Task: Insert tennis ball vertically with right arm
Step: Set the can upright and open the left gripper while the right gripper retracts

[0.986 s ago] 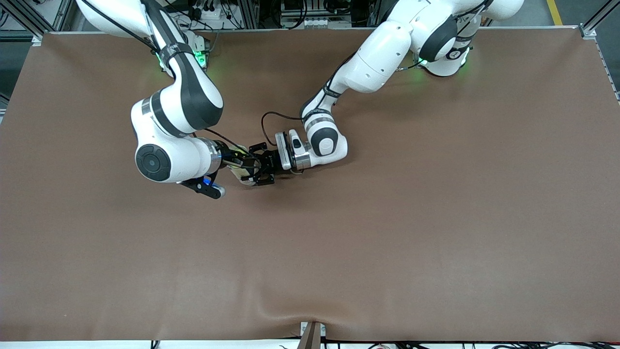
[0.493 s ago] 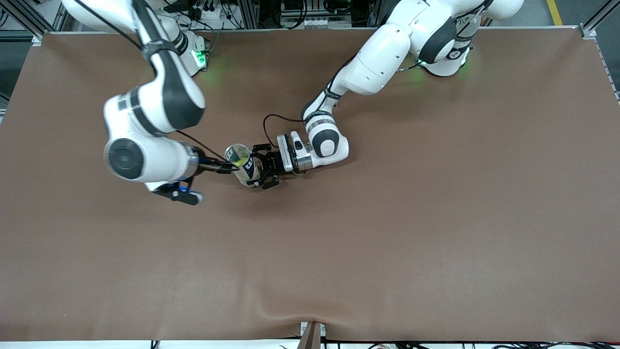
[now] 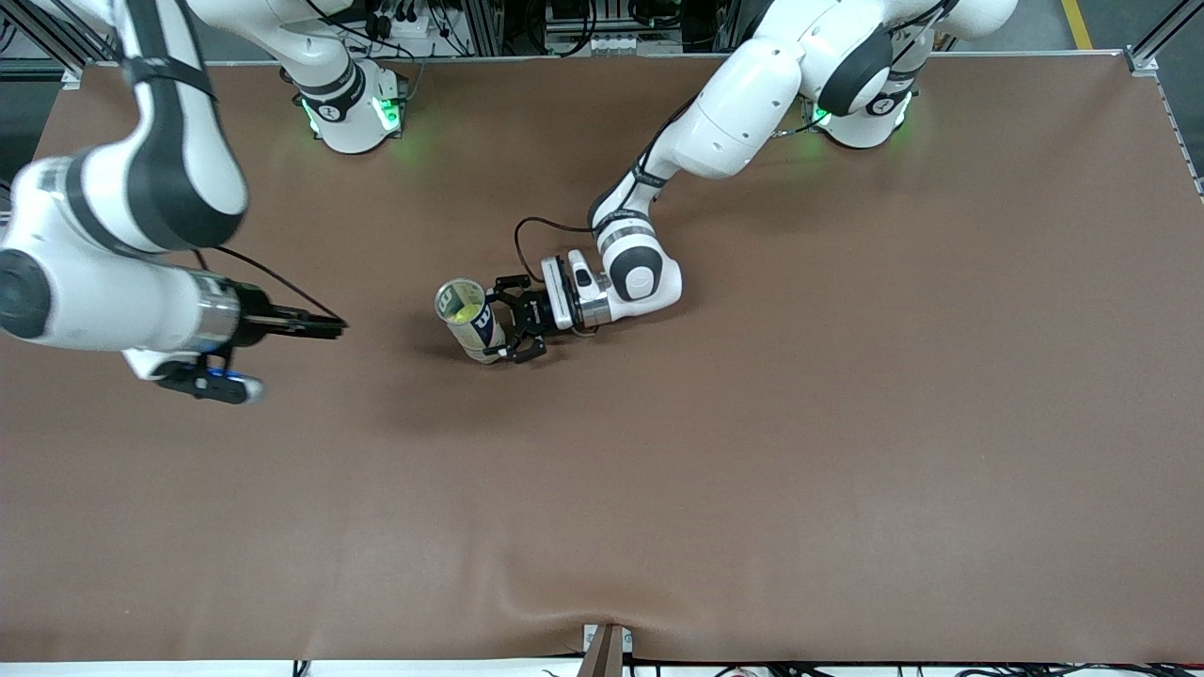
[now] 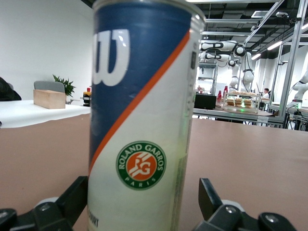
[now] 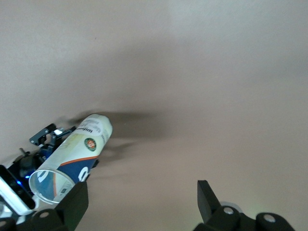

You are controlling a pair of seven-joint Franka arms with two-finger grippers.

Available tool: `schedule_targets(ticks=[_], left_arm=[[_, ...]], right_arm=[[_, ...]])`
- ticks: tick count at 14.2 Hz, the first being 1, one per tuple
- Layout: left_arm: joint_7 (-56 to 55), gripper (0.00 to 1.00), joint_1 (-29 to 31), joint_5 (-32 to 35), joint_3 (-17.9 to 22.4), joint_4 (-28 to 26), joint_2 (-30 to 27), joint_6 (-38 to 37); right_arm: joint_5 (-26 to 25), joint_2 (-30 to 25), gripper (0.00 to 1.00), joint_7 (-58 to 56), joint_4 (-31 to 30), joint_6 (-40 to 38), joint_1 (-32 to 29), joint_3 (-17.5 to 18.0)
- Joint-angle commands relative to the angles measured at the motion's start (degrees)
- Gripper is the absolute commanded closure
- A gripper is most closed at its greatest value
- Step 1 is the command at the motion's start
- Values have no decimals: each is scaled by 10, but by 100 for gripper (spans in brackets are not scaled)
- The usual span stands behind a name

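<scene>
A tennis ball can (image 3: 473,329), blue and white with an orange stripe, stands upright mid-table with its mouth open. A yellow-green tennis ball (image 3: 459,304) shows inside it. My left gripper (image 3: 508,320) is open around the can's lower part. In the left wrist view the can (image 4: 139,96) fills the space between the fingers of the left gripper (image 4: 142,190); one finger is beside its wall and the other stands a little apart. My right gripper (image 3: 324,326) is open and empty over bare table toward the right arm's end. Its wrist view shows the left gripper and the can (image 5: 72,154) farther off.
The brown cloth-covered table (image 3: 752,451) has a small crease and a clamp (image 3: 607,649) at its edge nearest the front camera. The right arm's large elbow (image 3: 141,188) hangs over its end of the table. The left arm's forearm (image 3: 649,179) reaches in from its base.
My right gripper has drawn away from the can's mouth toward the right arm's end of the table. The ball now shows inside the can. My left gripper stays around the can.
</scene>
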Motion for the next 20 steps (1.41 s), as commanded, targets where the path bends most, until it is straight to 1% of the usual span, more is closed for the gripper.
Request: schedule_targets(ticks=[1,3,6,8,9,11,13,15,16,18,20], left_arm=[[99,0,-1,-70,-5,-91,-67,5],[100,0,5,-69,-4,-123,-87,5],[87,0,13,-65,-6,-195,-146,5],[75,0,13,-62,-6,-216,-160,5],[74,0,13,-62,-8,-221,-164,5],[61,0,13,-62,-7,-259,-193,9],[37,0,14,-57,-6,-300,-237,39],[5,0,24,-14,-7,-315,-268,91],[-12,0,32,13,-7,-315,-273,101],[-43,0,48,58,-7,-315,-275,102],[-79,0,81,135,-7,-315,-282,102]], right_arm=[[-31,-54,0,-42,-24,-8,-18,8],[-41,-77,0,-70,-22,-20,-38,9],[-42,-106,0,-152,-18,-37,-85,9],[-43,-115,0,-190,-11,-51,-92,1],[-45,-116,0,-198,10,-68,-92,-8],[-72,-116,0,-227,43,-89,-95,-9],[-98,-117,0,-266,59,-93,-101,-7],[-111,-124,0,-269,62,-95,-105,-6],[-123,-135,0,-263,61,-97,-105,-4],[-125,-150,0,-218,51,-96,-105,1],[-126,-154,0,-162,44,-84,-105,24]])
